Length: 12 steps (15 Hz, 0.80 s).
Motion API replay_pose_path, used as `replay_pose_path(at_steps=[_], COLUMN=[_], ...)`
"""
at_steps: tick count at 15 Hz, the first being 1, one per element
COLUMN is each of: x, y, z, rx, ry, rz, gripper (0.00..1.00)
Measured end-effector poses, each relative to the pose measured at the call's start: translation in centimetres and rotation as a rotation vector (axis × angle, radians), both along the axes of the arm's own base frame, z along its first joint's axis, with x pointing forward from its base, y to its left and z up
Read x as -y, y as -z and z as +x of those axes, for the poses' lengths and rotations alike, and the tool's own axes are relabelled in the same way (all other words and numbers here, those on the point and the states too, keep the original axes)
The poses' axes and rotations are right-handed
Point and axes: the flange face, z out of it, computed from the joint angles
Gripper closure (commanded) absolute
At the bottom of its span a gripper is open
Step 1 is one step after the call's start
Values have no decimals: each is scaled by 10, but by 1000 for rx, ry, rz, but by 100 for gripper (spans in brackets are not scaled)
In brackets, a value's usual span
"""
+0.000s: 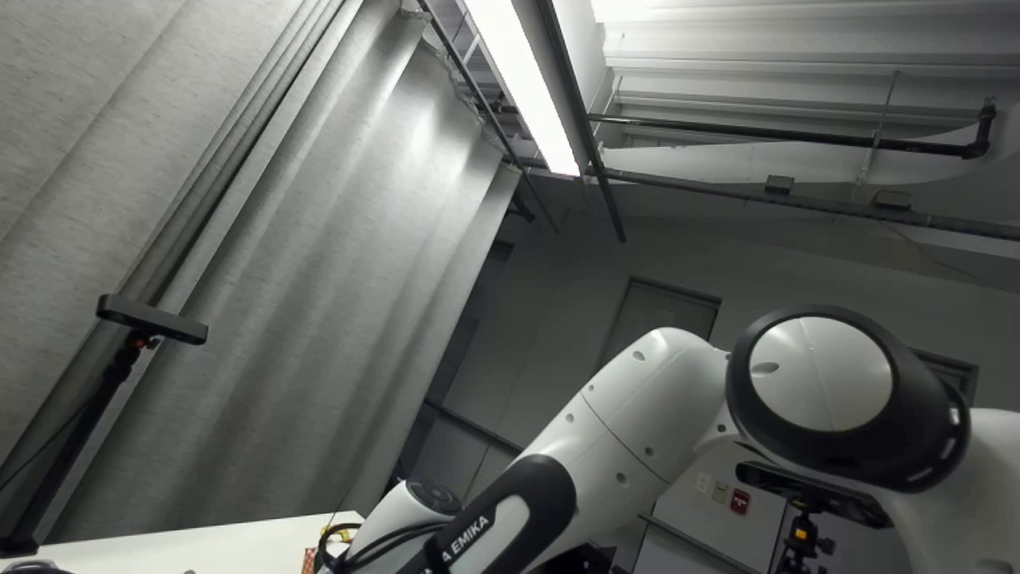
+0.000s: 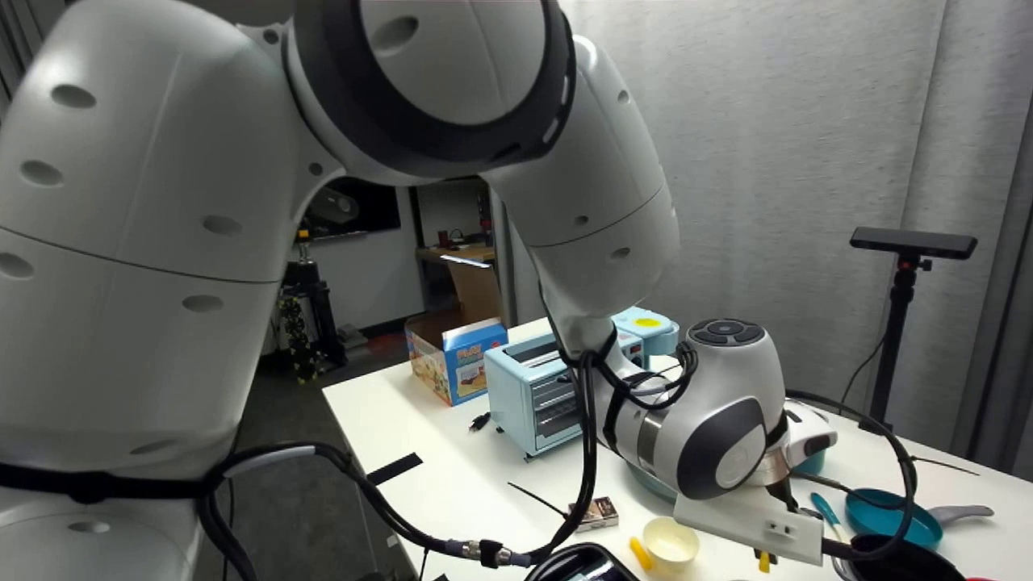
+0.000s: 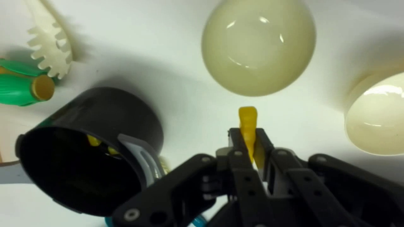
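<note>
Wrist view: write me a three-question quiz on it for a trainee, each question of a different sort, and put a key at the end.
1. Multiple choice. Where in the picture does the toothed cream utensil show?
A) Upper left
B) Lower right
C) Bottom middle

2. True or false: the open mouth of the black pot can be seen.

3. In one word: what colour is the slim thing that the gripper holds between its fingers?

Key:
1. A
2. True; the pot's dark inside shows.
3. Yellow
</note>
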Motion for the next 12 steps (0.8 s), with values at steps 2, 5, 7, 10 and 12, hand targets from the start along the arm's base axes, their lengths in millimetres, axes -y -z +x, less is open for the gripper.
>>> replay_pose_path(at_steps=[2, 5, 7, 10, 12], x=[10, 24, 32, 38, 37], y=[-4, -1, 6, 14, 18], z=[-13, -29, -37, -46, -49], rx=[2, -18, -37, -58, -68], ry=[20, 49, 66, 79, 80], rz=[-7, -8, -8, -7, -6], gripper=[97, 97, 97, 97, 97])
